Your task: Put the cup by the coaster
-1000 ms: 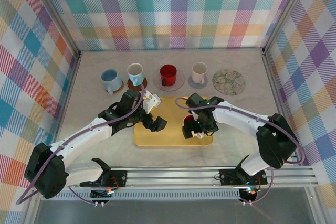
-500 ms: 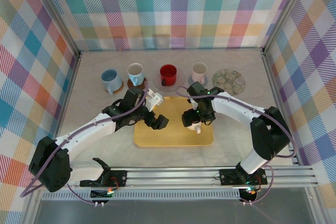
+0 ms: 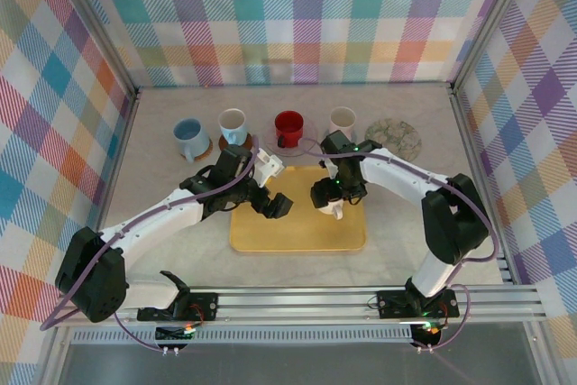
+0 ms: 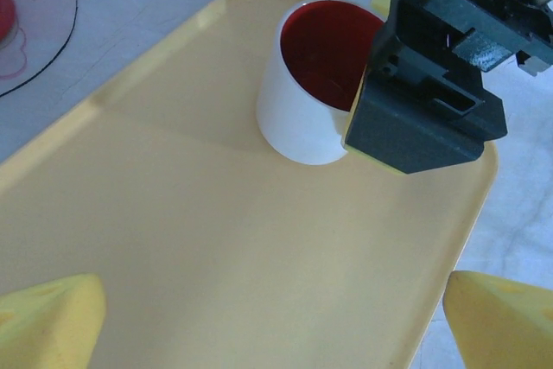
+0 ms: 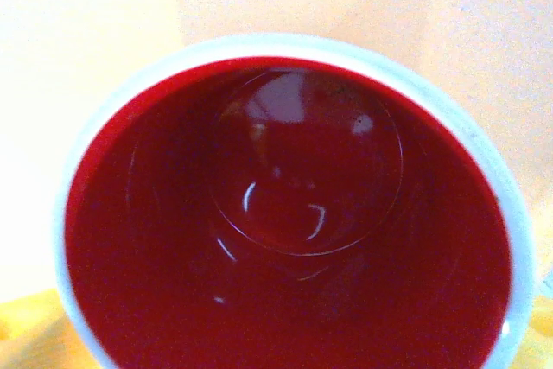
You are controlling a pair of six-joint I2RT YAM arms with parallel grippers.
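A white cup with a red inside point(image 3: 332, 208) stands on the right part of the yellow tray point(image 3: 288, 232), and my right gripper point(image 3: 326, 194) is open at its rim. In the left wrist view the cup point(image 4: 302, 92) has the right gripper's black body point(image 4: 428, 92) against its right side. The right wrist view looks straight down into the red bowl of the cup point(image 5: 294, 213). The round floral coaster point(image 3: 401, 137) lies bare at the back right of the table. My left gripper point(image 3: 275, 206) is open over the tray's middle, its yellow fingertips point(image 4: 47, 317) wide apart and holding nothing.
Along the back stand a blue cup point(image 3: 188, 135), a white cup with a blue inside point(image 3: 233, 123) on a brown coaster, a red cup point(image 3: 288, 128) on a clear glass disc and a pale pink cup point(image 3: 343, 120). Plaid walls close in three sides.
My right gripper has moved from the tray's front right toward the back of the tray. The left gripper has shifted slightly toward the back too.
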